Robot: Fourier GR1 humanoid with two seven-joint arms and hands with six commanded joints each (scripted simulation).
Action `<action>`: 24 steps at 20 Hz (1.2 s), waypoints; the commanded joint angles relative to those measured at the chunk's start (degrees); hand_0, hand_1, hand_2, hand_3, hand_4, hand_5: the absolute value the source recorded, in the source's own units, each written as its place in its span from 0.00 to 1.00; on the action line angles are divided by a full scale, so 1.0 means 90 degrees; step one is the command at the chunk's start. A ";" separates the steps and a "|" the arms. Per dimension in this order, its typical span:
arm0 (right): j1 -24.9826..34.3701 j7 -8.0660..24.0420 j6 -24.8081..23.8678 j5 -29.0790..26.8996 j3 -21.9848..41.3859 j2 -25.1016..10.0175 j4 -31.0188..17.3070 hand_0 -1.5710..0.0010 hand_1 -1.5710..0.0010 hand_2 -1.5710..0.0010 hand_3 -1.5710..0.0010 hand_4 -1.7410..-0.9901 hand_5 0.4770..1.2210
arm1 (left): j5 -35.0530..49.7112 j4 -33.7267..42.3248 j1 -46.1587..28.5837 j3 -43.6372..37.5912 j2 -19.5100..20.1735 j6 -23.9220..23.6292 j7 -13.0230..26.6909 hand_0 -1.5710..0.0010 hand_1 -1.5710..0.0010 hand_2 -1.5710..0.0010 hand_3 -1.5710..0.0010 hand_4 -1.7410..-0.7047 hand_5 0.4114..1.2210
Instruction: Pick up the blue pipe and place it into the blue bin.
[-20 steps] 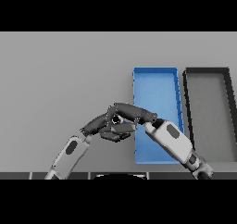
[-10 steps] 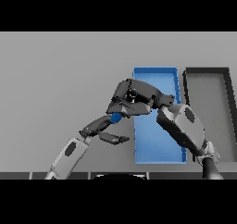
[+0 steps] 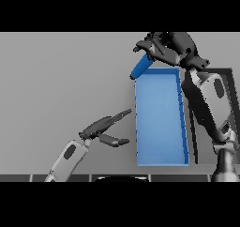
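Grey table (image 3: 56, 80) fills my view, with the blue bin (image 3: 159, 123) lying lengthwise on its right half and a dark bin (image 3: 229, 80) just beyond it, mostly hidden behind my right arm. I see my right hand (image 3: 169, 48) raised above the far end of the blue bin, fingers curled round the blue pipe (image 3: 141, 67), which hangs tilted with its lower end over the bin's far left corner, clear of the floor of the bin. My left hand (image 3: 104, 127) sits low over the table just left of the bin, fingers stretched out straight toward it, thumb spread apart below them, holding nothing.
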State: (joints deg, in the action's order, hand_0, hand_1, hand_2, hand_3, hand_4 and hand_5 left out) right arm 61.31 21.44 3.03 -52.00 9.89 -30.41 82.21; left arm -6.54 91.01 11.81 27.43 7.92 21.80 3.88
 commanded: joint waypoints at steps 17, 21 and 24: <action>-0.3217 0.1355 -0.1081 0.0426 0.1028 -0.0416 -0.0392 0.00 0.00 0.00 0.00 0.16 0.87 | 0.0103 -0.0001 0.0054 -0.0099 0.0019 0.0003 0.0056 1.00 1.00 1.00 1.00 0.83 0.06; -0.3214 0.1128 -0.1487 0.0247 0.1590 -0.0557 -0.0615 0.17 0.26 0.29 0.43 0.32 0.90 | 0.0153 0.0081 0.0016 -0.0080 -0.0004 0.0007 0.0139 1.00 1.00 1.00 1.00 0.83 0.05; -0.3069 0.1449 -0.1602 -0.0053 0.2135 -0.0662 -0.1038 0.57 0.62 0.64 0.71 0.54 0.91 | 0.0114 0.0088 0.0013 -0.0074 -0.0004 -0.0023 0.0207 1.00 1.00 1.00 1.00 0.82 0.05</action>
State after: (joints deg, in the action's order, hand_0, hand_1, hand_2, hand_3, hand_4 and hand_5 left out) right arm 33.75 33.67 -11.44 -52.40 29.04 -36.39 72.86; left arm -5.51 91.82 11.96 26.75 7.89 21.55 5.72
